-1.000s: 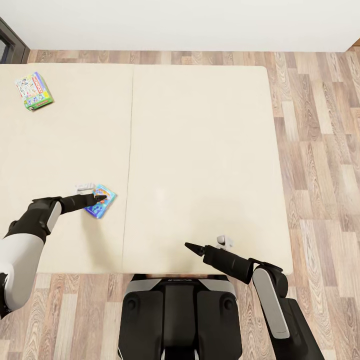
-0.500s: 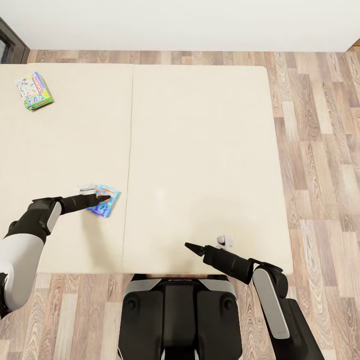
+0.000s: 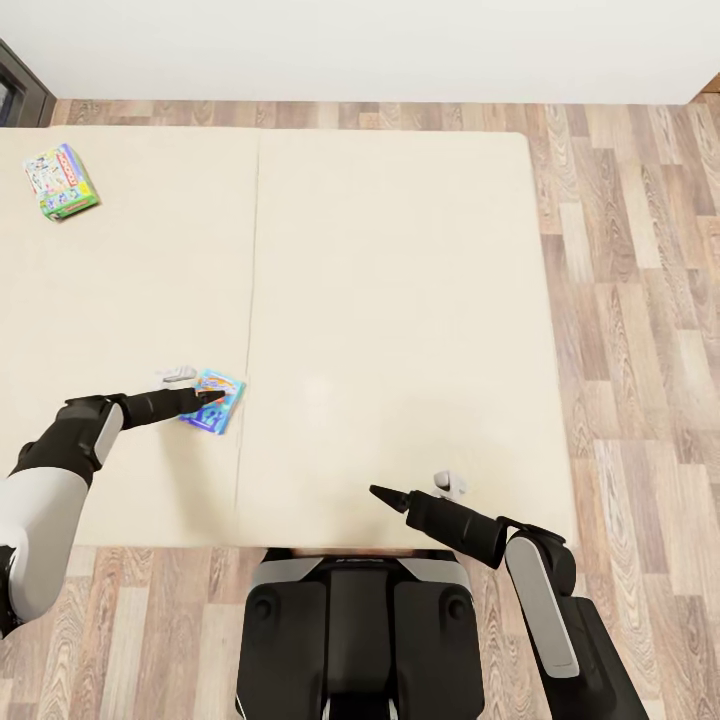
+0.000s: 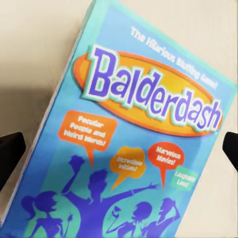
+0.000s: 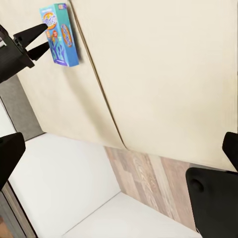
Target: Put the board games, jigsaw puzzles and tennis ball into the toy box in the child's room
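Note:
Over the beige bed (image 3: 400,300) my left gripper holds a small blue board game (image 3: 218,404) lettered "Balderdash", near the mattress seam. My left gripper (image 3: 208,397) reaches over its middle from the left, fingers spread wide. The left wrist view has the blue board game (image 4: 129,148) close up, spanning the space between the two fingers of the left gripper (image 4: 119,148). A green-white Monopoly board game (image 3: 60,181) rests at the bed's far left. My right gripper (image 3: 385,493) hovers open over the bed's near edge, holding nothing. The right wrist view takes in the blue board game (image 5: 59,34) and the left gripper (image 5: 35,42) holding it.
Wood-plank floor (image 3: 640,300) runs along the right of the bed and behind it, below a white wall (image 3: 380,40). A dark window frame (image 3: 20,90) shows at the far left. My own dark base (image 3: 360,640) stands against the bed's near edge.
The blue board game has moved a little toward the mattress seam and turned slightly, with the left gripper carrying it. The whole view has shifted slightly. The right arm has stayed put.

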You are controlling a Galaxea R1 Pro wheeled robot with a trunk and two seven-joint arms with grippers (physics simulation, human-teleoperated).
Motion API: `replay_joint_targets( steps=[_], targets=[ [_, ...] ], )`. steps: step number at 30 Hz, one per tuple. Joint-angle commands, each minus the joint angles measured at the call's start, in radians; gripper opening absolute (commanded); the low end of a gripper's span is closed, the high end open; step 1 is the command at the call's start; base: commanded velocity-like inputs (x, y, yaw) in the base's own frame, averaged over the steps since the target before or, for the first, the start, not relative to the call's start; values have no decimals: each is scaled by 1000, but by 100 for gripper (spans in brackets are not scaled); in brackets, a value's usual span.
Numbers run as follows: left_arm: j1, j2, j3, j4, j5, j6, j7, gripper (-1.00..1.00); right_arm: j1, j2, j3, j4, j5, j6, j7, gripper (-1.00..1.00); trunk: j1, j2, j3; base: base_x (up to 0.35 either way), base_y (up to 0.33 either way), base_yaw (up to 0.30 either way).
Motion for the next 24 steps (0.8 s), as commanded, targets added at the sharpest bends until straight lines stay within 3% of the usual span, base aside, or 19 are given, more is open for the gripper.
replay_joint_targets(
  steps=[1, 24],
  targets=[
    [0, -1, 6, -1, -5, 8, -7, 100, 0, 0, -1, 0, 6, 4, 7, 100, 1, -1, -1, 0, -164, 0],
    [0, -5, 6, 10, -2, 16, -12, 100, 0, 0, -1, 0, 6, 4, 7, 100, 1, -1, -1, 0, -193, 0]
  ],
)
